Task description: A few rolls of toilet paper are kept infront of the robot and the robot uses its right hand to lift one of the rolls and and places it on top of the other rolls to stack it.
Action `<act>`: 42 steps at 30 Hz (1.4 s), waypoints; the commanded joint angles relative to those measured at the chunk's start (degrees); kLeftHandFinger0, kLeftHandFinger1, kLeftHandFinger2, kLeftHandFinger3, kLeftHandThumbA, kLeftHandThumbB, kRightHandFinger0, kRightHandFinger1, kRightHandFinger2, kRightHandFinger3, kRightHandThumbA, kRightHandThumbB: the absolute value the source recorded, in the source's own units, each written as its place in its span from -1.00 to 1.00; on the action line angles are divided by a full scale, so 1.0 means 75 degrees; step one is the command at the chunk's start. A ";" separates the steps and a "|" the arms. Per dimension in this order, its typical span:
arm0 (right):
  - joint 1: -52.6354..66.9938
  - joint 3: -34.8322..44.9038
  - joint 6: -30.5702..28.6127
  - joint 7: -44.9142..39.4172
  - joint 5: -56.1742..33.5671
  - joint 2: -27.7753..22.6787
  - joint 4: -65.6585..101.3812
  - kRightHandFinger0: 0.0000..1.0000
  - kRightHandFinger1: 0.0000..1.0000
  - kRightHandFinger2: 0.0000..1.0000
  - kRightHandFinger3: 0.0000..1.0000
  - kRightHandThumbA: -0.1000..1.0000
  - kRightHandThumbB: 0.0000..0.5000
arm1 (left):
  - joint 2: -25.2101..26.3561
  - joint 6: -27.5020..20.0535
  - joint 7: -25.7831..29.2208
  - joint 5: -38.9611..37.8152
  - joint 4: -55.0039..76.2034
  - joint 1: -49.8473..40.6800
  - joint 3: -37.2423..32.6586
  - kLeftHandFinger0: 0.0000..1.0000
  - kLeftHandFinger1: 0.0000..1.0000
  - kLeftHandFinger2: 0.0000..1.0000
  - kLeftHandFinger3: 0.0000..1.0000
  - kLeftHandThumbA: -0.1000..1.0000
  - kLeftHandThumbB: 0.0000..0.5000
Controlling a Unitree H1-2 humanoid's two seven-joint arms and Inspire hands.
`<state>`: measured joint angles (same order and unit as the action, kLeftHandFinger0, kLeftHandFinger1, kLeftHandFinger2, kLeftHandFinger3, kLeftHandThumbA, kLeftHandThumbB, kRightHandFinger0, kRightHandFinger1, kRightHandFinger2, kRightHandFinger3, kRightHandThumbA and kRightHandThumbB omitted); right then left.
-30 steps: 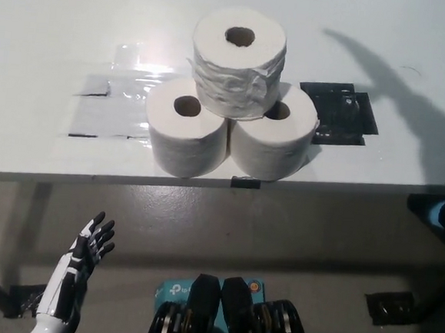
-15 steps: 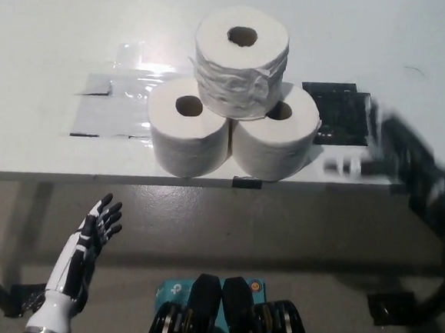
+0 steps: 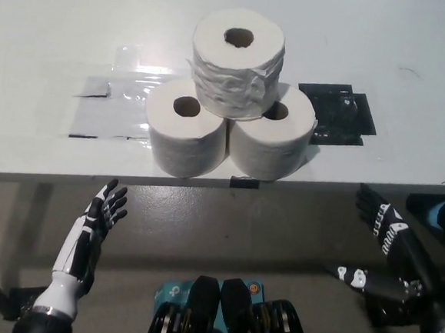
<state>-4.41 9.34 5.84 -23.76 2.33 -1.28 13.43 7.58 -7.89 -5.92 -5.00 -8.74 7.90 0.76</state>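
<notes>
Three toilet paper rolls sit stacked near the front edge of the white table (image 3: 49,14): the top roll (image 3: 237,56) has a wrinkly, crumpled wrap and rests across the left roll (image 3: 187,135) and the right roll (image 3: 272,139), which touch each other. All stand on end, cores facing up. Part of the right roll's core is hidden behind the top one. Clear tape (image 3: 111,111) shines on the table to the left, and a black patch (image 3: 337,114) lies to the right. Both hands hang below the table edge, well away from the stack: white left hand (image 3: 105,210) with fingers spread, black right hand (image 3: 381,225) open too, its arm cut off at the corner.
</notes>
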 commanded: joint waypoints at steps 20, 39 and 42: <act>-0.0246 0.0078 -0.4202 0.1961 0.0276 0.0628 -0.2962 1.00 1.00 1.00 1.00 1.00 -0.42 | 0.0077 -0.0208 -0.0217 -0.0415 0.0498 0.0094 0.0177 1.00 1.00 1.00 1.00 0.94 -0.37; -0.0008 -0.0404 -0.4279 0.2212 0.0135 0.0322 -0.3198 1.00 1.00 1.00 1.00 1.00 -0.44 | 0.0156 -0.0147 -0.0297 -0.0334 0.0784 -0.0375 0.0125 1.00 1.00 1.00 1.00 0.94 -0.49; 0.0095 -0.0482 -0.4188 0.2226 0.0139 0.0300 -0.3068 1.00 1.00 1.00 1.00 1.00 -0.46 | 0.0109 -0.0132 -0.0315 -0.0391 0.0824 -0.0472 0.0146 1.00 1.00 1.00 1.00 0.95 -0.49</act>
<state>-3.85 6.93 -22.17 -8.52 3.76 1.54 -11.06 7.87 -7.92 -7.05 -6.69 -5.03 4.79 1.71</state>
